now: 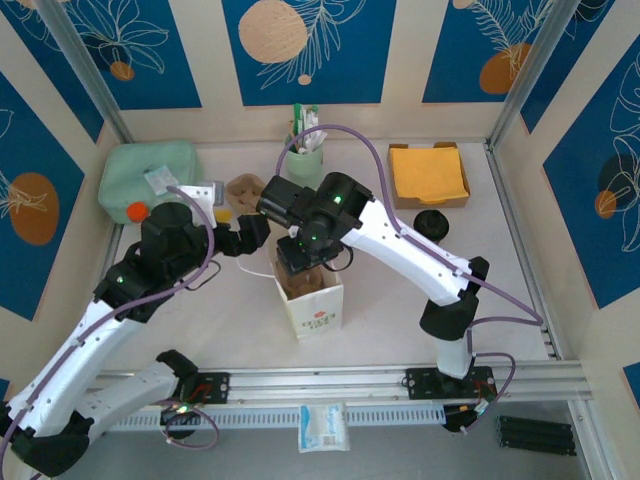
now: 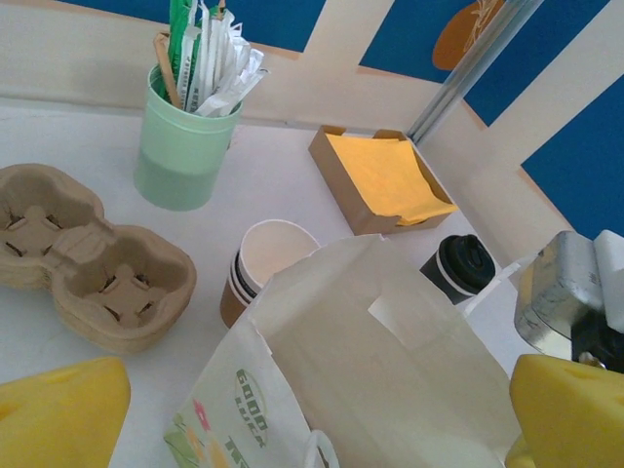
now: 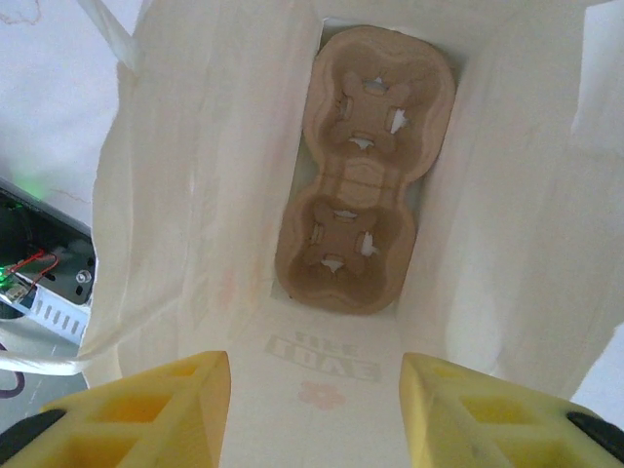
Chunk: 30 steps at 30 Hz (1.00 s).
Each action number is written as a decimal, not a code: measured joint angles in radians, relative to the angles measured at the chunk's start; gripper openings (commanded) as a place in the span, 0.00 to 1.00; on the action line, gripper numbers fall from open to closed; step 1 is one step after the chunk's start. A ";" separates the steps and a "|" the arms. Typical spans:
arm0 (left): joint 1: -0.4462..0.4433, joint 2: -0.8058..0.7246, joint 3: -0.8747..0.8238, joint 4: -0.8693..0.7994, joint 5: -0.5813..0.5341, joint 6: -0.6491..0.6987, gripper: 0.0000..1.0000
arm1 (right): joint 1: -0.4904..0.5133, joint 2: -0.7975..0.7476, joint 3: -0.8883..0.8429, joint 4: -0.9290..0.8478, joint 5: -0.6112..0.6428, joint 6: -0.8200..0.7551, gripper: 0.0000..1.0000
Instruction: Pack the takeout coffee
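Observation:
The takeout coffee's brown paper cup [image 2: 261, 265], white inside and without a lid, tops a short stack behind the white paper bag [image 2: 380, 370]. A black lid stack [image 2: 460, 263] stands to the bag's right. My right gripper [image 3: 312, 414] hangs open over the mouth of the bag [image 1: 318, 305], looking down at a brown pulp carrier [image 3: 361, 166] lying flat on the bag's floor. Nothing is between its yellow fingers [image 3: 156, 409]. My left gripper [image 2: 312, 429] is wide open just left of the bag, holding nothing; in the top view it [image 1: 250, 236] sits beside the right gripper [image 1: 303, 256].
A mint-green cup of stirrers [image 2: 185, 146] stands at the back, with a second pulp carrier [image 2: 88, 258] to its left on the table. A cardboard tray of orange napkins [image 1: 428, 175] sits back right. A pale green container [image 1: 150, 175] is at back left.

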 measured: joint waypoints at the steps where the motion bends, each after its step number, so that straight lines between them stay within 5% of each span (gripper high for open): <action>1: 0.000 0.006 0.005 -0.002 0.000 0.003 0.99 | 0.002 0.000 0.000 0.000 0.000 0.002 0.50; 10: 0.000 0.031 0.034 -0.023 -0.023 0.019 0.99 | 0.005 -0.009 0.012 0.000 0.011 0.010 0.53; 19: 0.000 0.039 0.070 -0.042 -0.034 0.031 0.99 | 0.005 -0.011 0.089 0.000 0.026 0.009 0.73; 30: 0.000 0.045 0.105 -0.057 -0.036 0.056 0.99 | -0.005 -0.010 0.130 0.000 0.029 0.005 0.79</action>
